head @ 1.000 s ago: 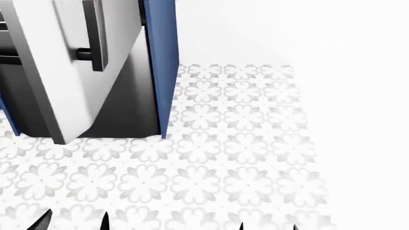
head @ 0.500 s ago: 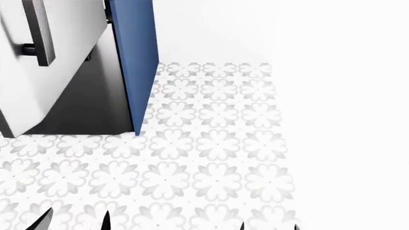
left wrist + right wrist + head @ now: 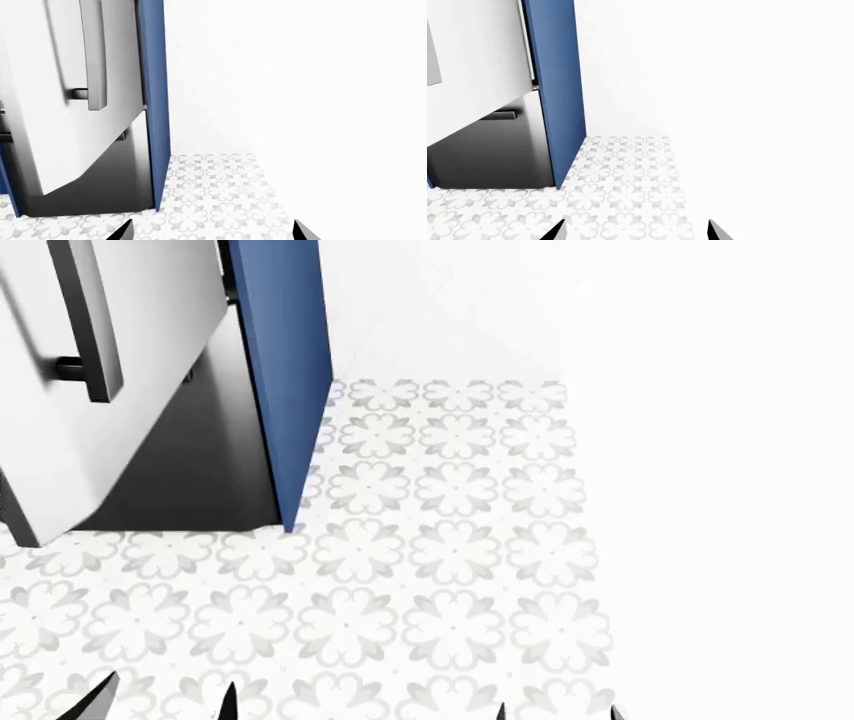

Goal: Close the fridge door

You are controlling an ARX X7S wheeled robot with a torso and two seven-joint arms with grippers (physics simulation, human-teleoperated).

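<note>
Head view: the fridge door [image 3: 120, 370] is seen at the upper left of the frame, swung out at an angle from the dark fridge body, with its black bar handle [image 3: 87, 320] running vertically down the steel face. A blue cabinet side panel [image 3: 283, 370] stands just to the right of the door's hinge side. Only dark fingertips are shown at the bottom edge: the left gripper [image 3: 160, 702] below the door, the right gripper [image 3: 558, 710] further right over the patterned floor [image 3: 441, 570]. Both pairs of tips are spread apart with nothing held between them. The door is judged to lie ahead and to the left, well apart from both grippers, with the left arm nearer; a push on the outer face is called for.
</note>
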